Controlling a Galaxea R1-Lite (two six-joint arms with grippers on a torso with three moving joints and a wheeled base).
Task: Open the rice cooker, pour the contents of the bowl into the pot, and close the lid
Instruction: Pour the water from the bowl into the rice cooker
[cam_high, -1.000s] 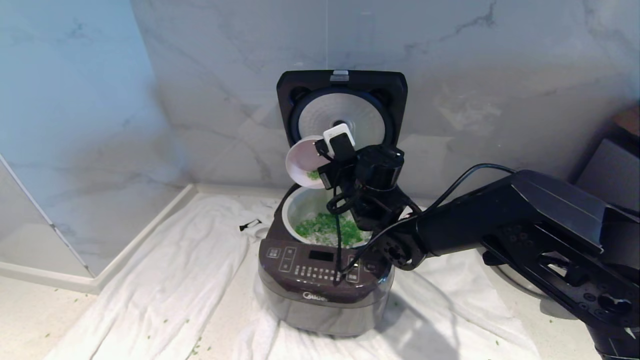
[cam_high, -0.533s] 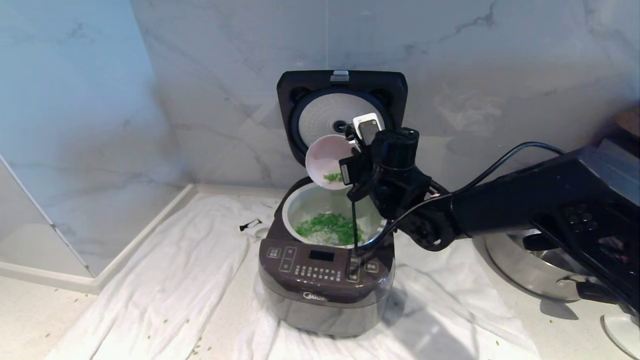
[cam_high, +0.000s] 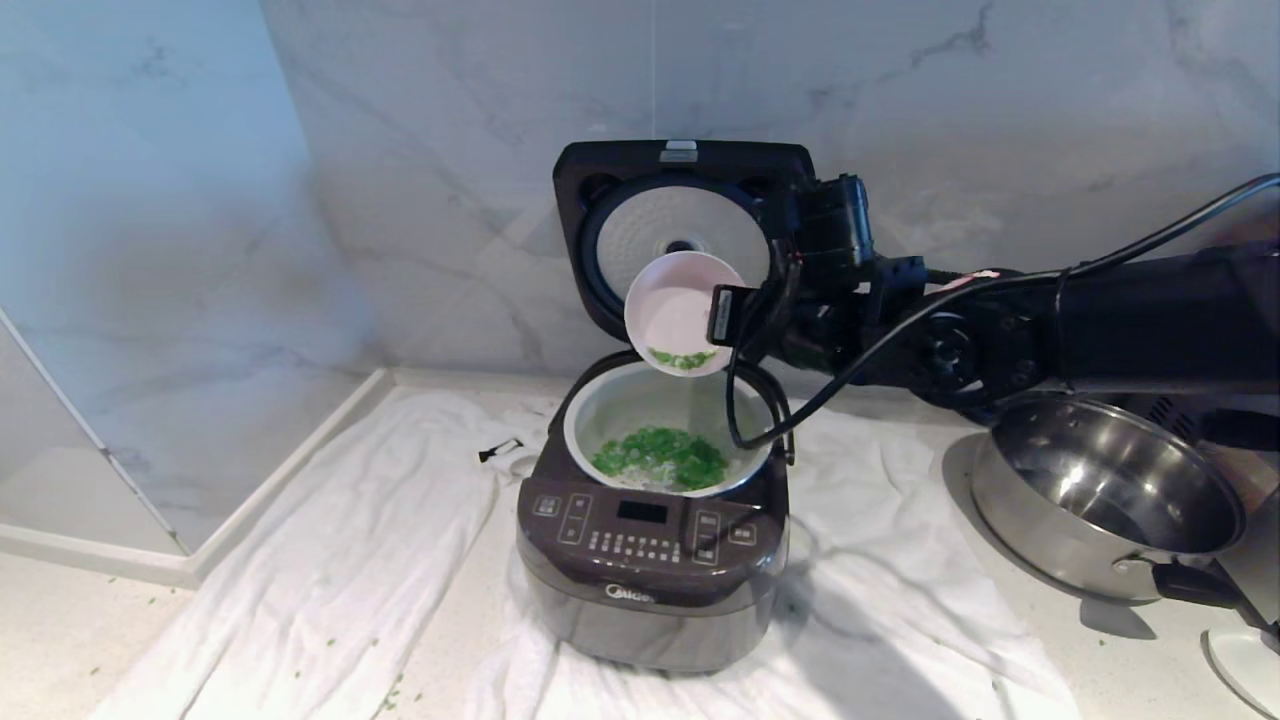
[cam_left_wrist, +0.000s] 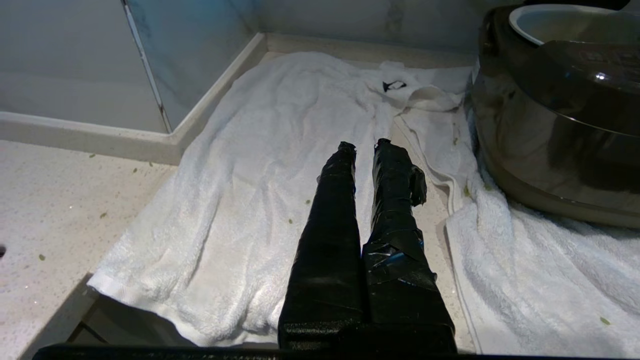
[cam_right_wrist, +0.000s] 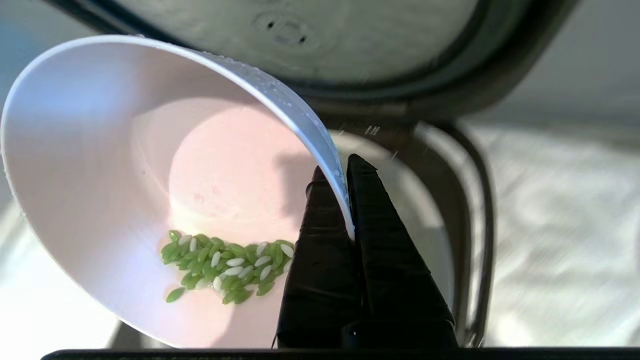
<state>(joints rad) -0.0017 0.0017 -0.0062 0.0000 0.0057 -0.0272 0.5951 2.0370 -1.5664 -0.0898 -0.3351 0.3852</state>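
Bowl held tipped over the open rice cooker (cam_high: 650, 560)

The bowl (cam_right_wrist: 150, 200) rim is pinched between the closed fingers of the right gripper (cam_right_wrist: 345, 172); the pot (cam_high: 610, 410) lies below them, lid (cam_high: 685, 225) raised behind.

Right arm (cam_high: 1150, 310): matte black housings, round joint hubs, loose black cable looped alongside. Both grippers' tapered fingers (cam_left_wrist: 395, 200) wrapped in glossy black tape, creased, slightly torn.

A white towel (cam_high: 330, 560) lay spread over the counter (cam_high: 60, 650), up to its back corner. A big shiny steel pan (cam_high: 1100, 500) sat near the counter's right edge.
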